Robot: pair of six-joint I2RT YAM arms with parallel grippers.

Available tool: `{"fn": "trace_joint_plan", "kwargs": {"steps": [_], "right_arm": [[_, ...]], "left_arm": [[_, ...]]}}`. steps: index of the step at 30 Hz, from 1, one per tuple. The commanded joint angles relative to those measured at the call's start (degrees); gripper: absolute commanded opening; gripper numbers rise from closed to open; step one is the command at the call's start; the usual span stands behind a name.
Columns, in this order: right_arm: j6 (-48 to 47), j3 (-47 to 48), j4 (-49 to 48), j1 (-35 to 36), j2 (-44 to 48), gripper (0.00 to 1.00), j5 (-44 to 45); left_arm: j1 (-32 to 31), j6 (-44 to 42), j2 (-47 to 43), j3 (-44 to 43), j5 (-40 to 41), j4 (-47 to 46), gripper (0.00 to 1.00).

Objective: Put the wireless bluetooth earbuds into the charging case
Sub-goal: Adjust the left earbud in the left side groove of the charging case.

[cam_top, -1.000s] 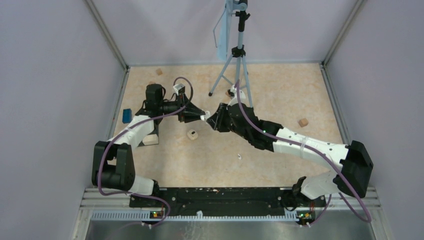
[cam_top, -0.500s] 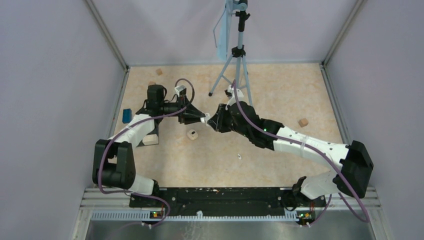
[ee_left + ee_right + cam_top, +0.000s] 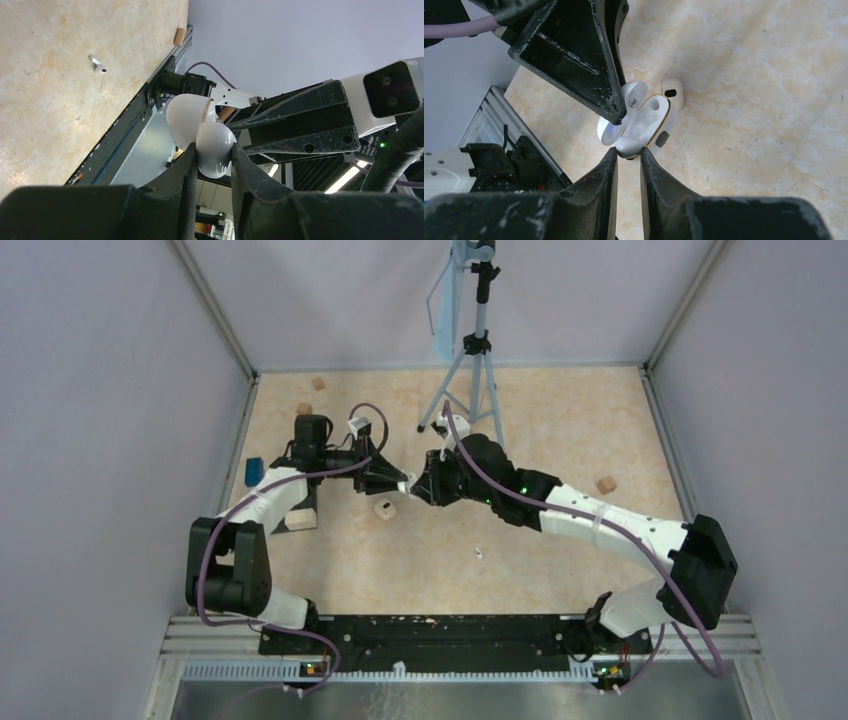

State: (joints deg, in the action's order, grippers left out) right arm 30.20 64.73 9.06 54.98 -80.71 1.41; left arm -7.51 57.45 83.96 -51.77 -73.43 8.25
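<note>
Lying nearest the arms' bases, a loose earbud (image 3: 479, 552) sat alone on the marbled tabletop (image 3: 570, 430), tiny and white, well apart from everything else; a little farther in, a white block (image 3: 300, 523) lay beside the left arm, and a small cream case (image 3: 384, 508) rested on the tabletop just under the spot where the two arms met; above that case, lifted clear of the tabletop, the left gripper (image 3: 212, 156) had its jaws clenched on the charging case (image 3: 215, 150), which stood hinged open; the right gripper (image 3: 628, 152) faced it head-on from the other side, jaws drawn narrow and pinching a white earbud (image 3: 629, 145) right at the gold-rimmed mouth of the open case; the earbud touched the case's inner face, though whether it sat fully in its pocket could not be told; level with the grippers, a blue block (image 3: 253, 471) lay near the left wall and a tan wooden block (image 3: 606, 484) lay off to the right; beyond them a tripod (image 3: 475, 380) stood on the tabletop, and two more tan blocks (image 3: 318, 383) lay toward the far left corner.
</note>
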Motion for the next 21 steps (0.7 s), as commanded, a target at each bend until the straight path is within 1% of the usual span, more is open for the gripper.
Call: {"fn": "trace_joint_plan", "kwargs": {"steps": [1, 4, 5, 7, 9, 10, 18, 19, 21], "right_arm": [[-3.8, 3.6, -1.8, -0.8, -0.8, 0.14, -3.9], [-5.0, 4.0, -1.1, -0.8, -1.1, 0.14, -4.4], [-5.5, 4.0, -1.0, -0.9, -1.1, 0.16, -4.6], [-6.2, 3.7, -1.1, -0.8, -0.9, 0.22, -4.9], [-6.6, 3.7, -1.0, -0.9, -1.1, 0.30, -4.9], [-6.7, 3.6, -0.9, -1.0, -1.3, 0.32, -4.7], [-5.8, 2.3, -1.9, -1.1, -0.7, 0.33, -3.6], [-5.7, 2.1, -2.0, -1.1, -0.3, 0.38, -3.5], [-5.1, 1.9, -1.7, -1.1, 0.2, 0.52, -2.5]], "left_arm": [[-0.5, -3.4, -0.2, -2.2, -3.2, 2.3, 0.00], [-0.5, -3.6, 0.0, -2.5, -3.4, 2.3, 0.00], [-0.5, -3.8, 0.1, -2.7, -3.5, 2.3, 0.00], [-0.5, -3.7, 0.2, -2.9, -3.9, 1.8, 0.00], [-0.5, -3.6, 0.2, -3.1, -4.4, 1.5, 0.00], [-0.5, -3.6, 0.2, -3.2, -4.5, 1.5, 0.00], [-0.5, -3.9, -0.1, -2.9, -4.6, 2.0, 0.00], [-0.5, -3.9, 0.0, -2.8, -4.6, 2.0, 0.00], [-0.5, -3.9, 0.0, -2.8, -4.6, 2.0, 0.00]]}}
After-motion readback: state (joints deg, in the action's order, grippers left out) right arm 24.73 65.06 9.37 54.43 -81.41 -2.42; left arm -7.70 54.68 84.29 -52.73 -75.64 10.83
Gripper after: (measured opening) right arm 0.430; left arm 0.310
